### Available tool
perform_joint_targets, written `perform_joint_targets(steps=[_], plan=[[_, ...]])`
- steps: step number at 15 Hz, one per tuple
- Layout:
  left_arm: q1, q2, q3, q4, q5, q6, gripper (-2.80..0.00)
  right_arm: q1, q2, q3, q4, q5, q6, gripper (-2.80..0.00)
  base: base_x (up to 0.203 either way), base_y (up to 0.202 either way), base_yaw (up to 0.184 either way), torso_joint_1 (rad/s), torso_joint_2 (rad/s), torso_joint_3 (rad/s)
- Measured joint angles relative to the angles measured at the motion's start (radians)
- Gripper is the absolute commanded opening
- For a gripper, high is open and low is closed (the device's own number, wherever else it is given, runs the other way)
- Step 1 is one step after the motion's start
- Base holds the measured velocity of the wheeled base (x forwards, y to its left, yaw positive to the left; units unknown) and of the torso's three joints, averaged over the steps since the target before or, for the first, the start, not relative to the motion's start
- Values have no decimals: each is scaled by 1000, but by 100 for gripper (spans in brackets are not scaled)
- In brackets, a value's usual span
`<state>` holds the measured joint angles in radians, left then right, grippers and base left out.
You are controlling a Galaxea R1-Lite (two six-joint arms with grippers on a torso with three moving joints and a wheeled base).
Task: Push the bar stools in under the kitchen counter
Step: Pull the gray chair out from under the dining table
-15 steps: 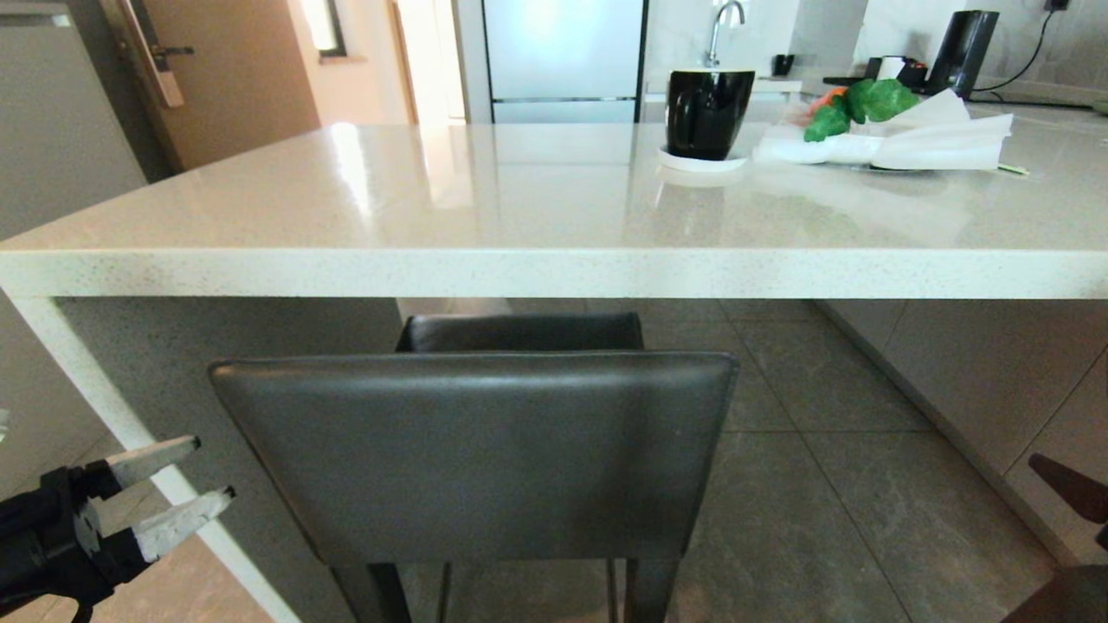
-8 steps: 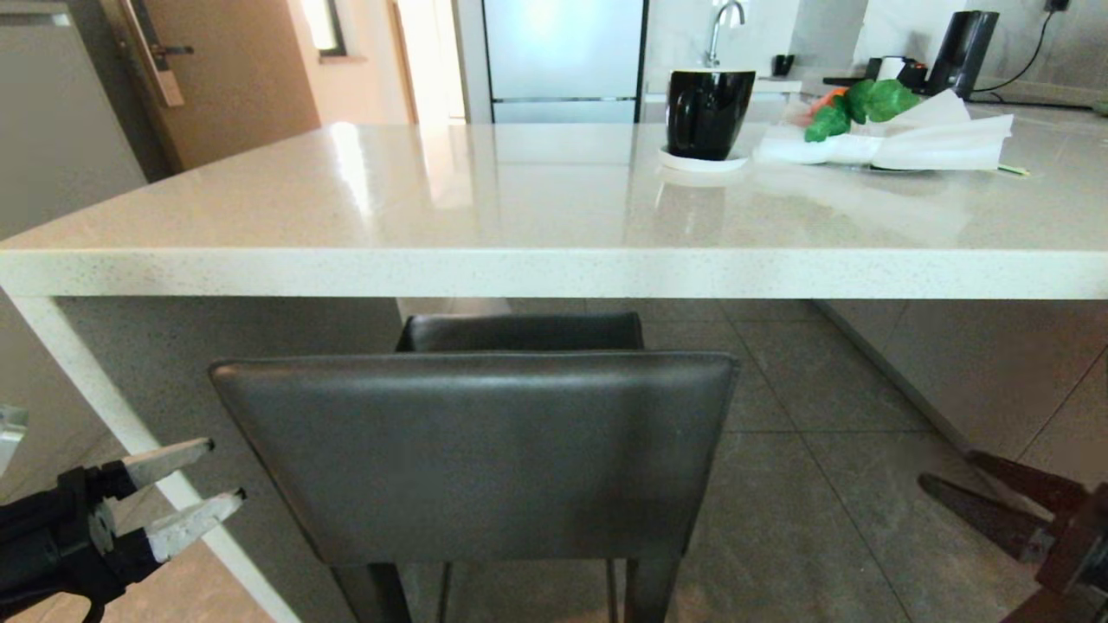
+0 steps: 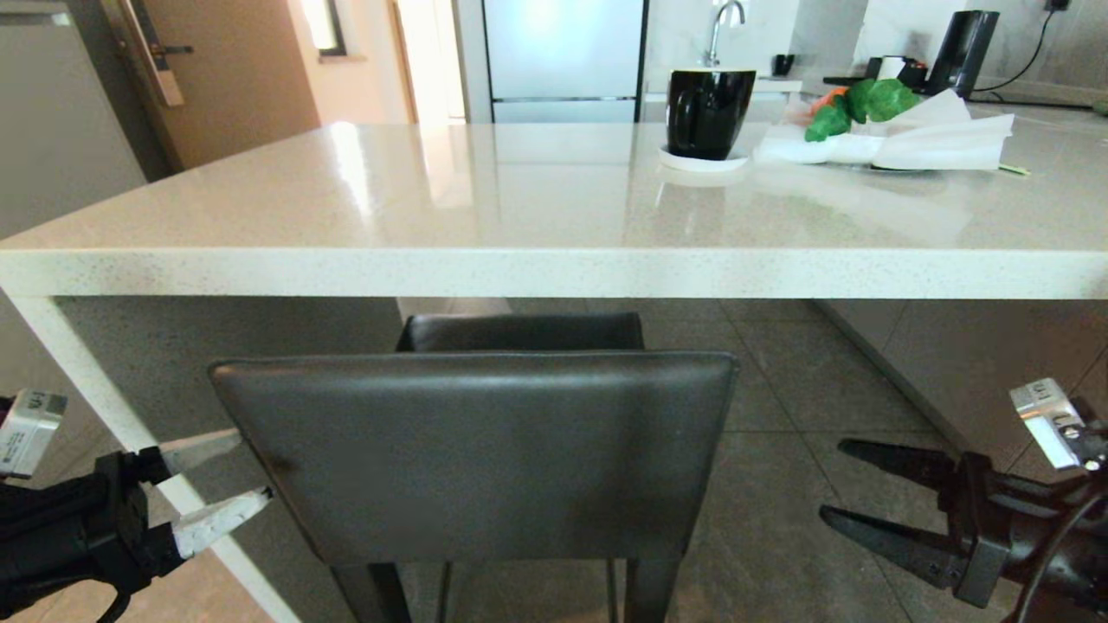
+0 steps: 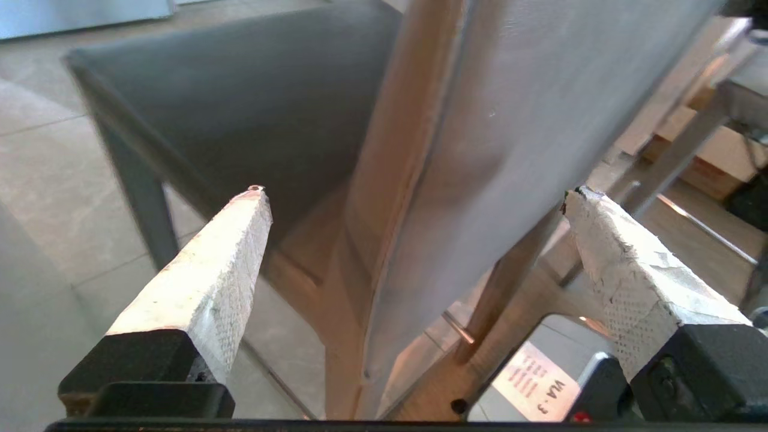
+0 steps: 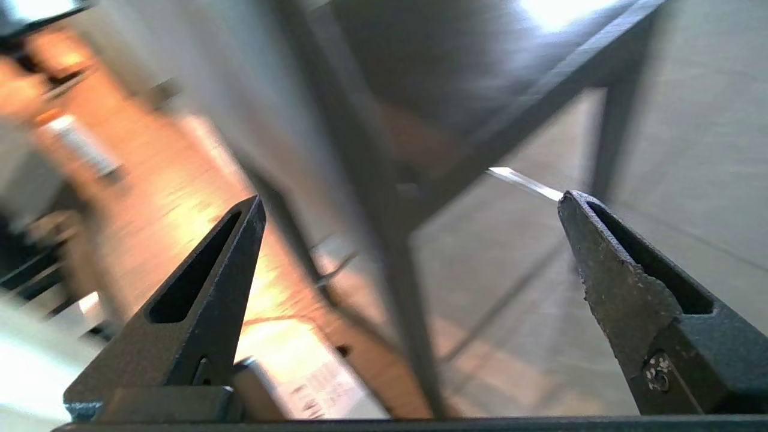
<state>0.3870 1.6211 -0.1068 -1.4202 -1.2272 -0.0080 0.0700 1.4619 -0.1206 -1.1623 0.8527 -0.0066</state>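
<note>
A dark grey bar stool's backrest (image 3: pixel 474 450) fills the middle of the head view, in front of the kitchen counter's thick white edge (image 3: pixel 537 272). The stool's seat shows behind it, under the counter. My left gripper (image 3: pixel 253 467) is open, its white fingertips at the backrest's left edge. In the left wrist view the left gripper (image 4: pixel 417 192) has that backrest's (image 4: pixel 528 120) edge in line with its gap, nothing clamped. My right gripper (image 3: pixel 833 480) is open, off the backrest's right side with a gap between. In the right wrist view it (image 5: pixel 413 198) faces a stool leg (image 5: pixel 390 240).
The counter's white side panel (image 3: pixel 104 407) slants down just behind my left gripper. On the counter stand a black mug on a white saucer (image 3: pixel 708 112) and white paper with green items (image 3: pixel 900 130). Grey floor tiles (image 3: pixel 822 389) run under the counter to the right.
My left gripper has moved right, up to the backrest's left edge. My right gripper has come in from the lower right and moved left toward the stool. The stool has not moved.
</note>
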Motion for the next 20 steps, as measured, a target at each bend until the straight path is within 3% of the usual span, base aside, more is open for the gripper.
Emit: perform_joint_targets(steps=[3, 9, 16, 20], plan=[[-35, 13, -3, 1, 5, -5, 0, 78, 13, -9, 0, -1, 5, 0, 0, 0, 0, 0, 0, 0], [-81, 37, -44, 0, 4, -7, 0, 156, 56, -104, 1, -4, 35, 0, 0, 0, 0, 0, 0, 0], [-111, 52, -51, 0, 9, -3, 0, 342, 144, -156, -5, -36, 38, 0, 0, 0, 0, 0, 0, 0], [-139, 54, -51, 1, 84, -1, 0, 365, 214, -189, -83, -75, 36, 0, 0, 0, 0, 0, 0, 0]])
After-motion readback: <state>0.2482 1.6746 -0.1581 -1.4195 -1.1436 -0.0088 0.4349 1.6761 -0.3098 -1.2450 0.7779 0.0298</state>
